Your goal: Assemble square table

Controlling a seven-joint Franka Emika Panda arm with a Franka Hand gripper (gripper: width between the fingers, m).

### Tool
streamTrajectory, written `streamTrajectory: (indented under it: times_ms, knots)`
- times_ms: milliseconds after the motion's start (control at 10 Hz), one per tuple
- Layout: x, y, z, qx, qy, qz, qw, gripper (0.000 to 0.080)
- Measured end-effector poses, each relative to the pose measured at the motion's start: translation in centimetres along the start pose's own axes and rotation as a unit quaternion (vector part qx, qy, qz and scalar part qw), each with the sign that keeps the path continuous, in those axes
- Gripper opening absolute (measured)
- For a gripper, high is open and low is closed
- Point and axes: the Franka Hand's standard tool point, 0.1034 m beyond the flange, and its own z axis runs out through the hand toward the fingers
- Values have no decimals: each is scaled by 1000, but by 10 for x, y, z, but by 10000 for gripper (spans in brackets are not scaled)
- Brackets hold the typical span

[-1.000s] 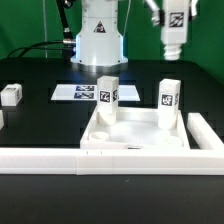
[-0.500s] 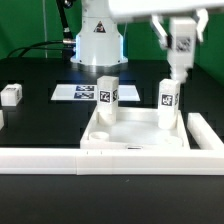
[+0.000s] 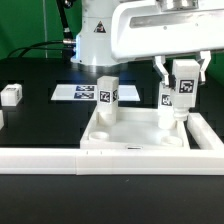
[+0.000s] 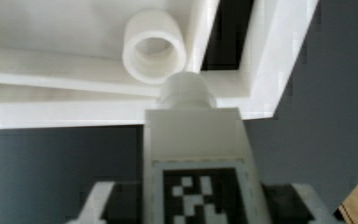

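The white square table top (image 3: pixel 135 132) lies tray-like against the rail. One tagged leg (image 3: pixel 108 94) stands in its far corner on the exterior view's left, and another (image 3: pixel 167 101) stands in the far corner on the right. My gripper (image 3: pixel 181 78) is shut on a third tagged leg (image 3: pixel 184 90), held upright just right of that second leg, its tip low over the top's right rim. In the wrist view the held leg (image 4: pixel 197 150) points at the top's rim (image 4: pixel 87 90), near a round socket (image 4: pixel 155 50). The fingers (image 4: pixel 108 200) flank the leg.
A long white L-shaped rail (image 3: pixel 100 158) runs along the front and up the right side (image 3: pixel 207 133). A loose leg (image 3: pixel 11 95) lies at the exterior view's left. The marker board (image 3: pixel 80 92) lies behind the top. The robot base (image 3: pixel 98 40) stands at the back.
My gripper has come down with the leg from high at the right to just beside the right standing leg. The top and the standing legs have not moved.
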Motion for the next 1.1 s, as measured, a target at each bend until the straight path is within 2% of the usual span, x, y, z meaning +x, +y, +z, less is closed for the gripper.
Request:
streamTrajectory:
  times_ms: [300, 500, 1100]
  knots:
    - [-2, 0, 2, 0, -2, -1, 1000, 287]
    - [-8, -3, 10, 0, -4, -4, 1000, 287]
    - [-17, 6, 24, -5, -14, -11, 1000, 287]
